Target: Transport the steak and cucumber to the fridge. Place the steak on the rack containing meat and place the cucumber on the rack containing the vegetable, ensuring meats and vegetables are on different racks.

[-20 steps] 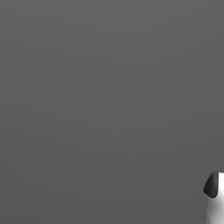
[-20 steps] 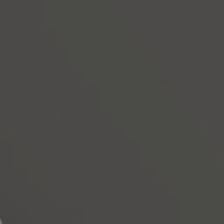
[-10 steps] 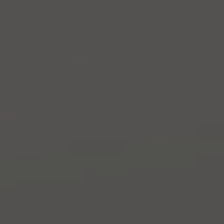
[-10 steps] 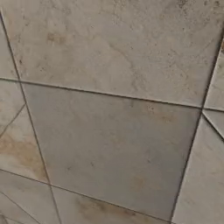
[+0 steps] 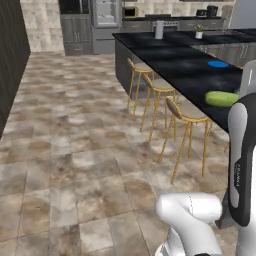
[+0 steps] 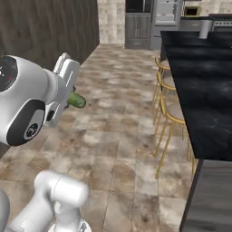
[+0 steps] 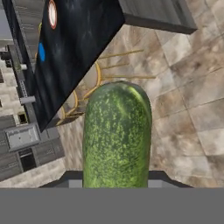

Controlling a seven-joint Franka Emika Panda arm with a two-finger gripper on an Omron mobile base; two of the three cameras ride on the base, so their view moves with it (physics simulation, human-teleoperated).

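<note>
The cucumber (image 7: 117,135), a thick green cylinder with a rounded end, fills the middle of the hand view and is clamped between my fingers. My gripper (image 6: 70,97) is shut on it and holds it in the air beside the arm; its green tip (image 6: 78,100) pokes out past the white hand. From the left base view the cucumber (image 5: 221,98) shows by the arm, in front of the black island counter (image 5: 185,60). The grey fridge (image 5: 106,14) stands far off at the back of the kitchen. The steak is out of view.
A round blue plate (image 5: 217,63) lies on the black counter, and a red-rimmed white plate (image 7: 52,13) lies farther along it. Yellow-legged stools (image 5: 182,125) line the counter's near side. A dark wood wall (image 6: 45,31) runs along the left; open tiled floor (image 5: 75,140) leads toward the fridge.
Both base views have shifted wholly, from a blank grey surface and close floor tiles to the open kitchen: the camera has moved.
</note>
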